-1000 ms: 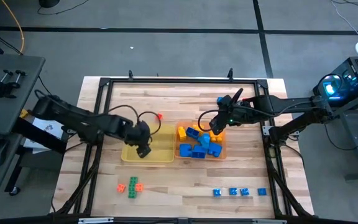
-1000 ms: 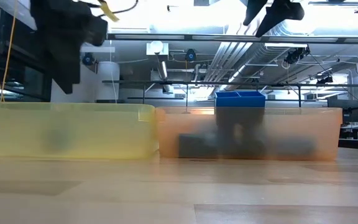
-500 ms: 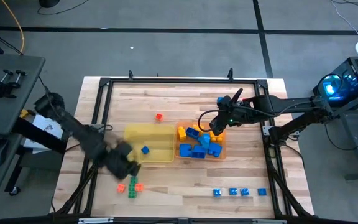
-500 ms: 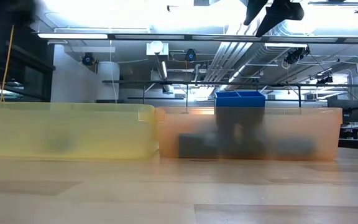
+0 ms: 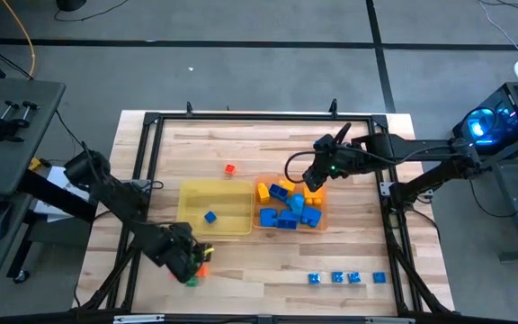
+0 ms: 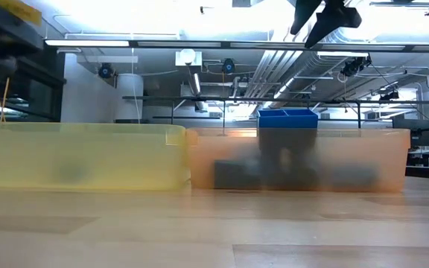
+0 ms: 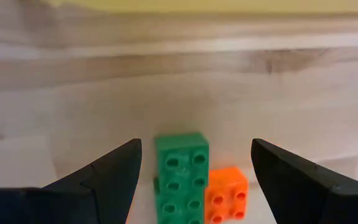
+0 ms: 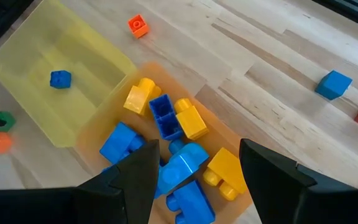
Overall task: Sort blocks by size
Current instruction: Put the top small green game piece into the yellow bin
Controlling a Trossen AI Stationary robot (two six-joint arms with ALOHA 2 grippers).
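Hovering my left gripper, fingers spread wide, over a green block on the table's near left.

An orange block sits touching the green one (both between my fingers, neither gripped). My right gripper hangs over the orange tray, fingers parted and holding nothing, above a heap of larger blue and yellow blocks. One tiny blue block lies in the yellow tray; four more blue blocks line the near right edge.

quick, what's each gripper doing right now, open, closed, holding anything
Left gripper: open, empty, fingers either side of the green block.
Right gripper: open, empty, above the orange tray.
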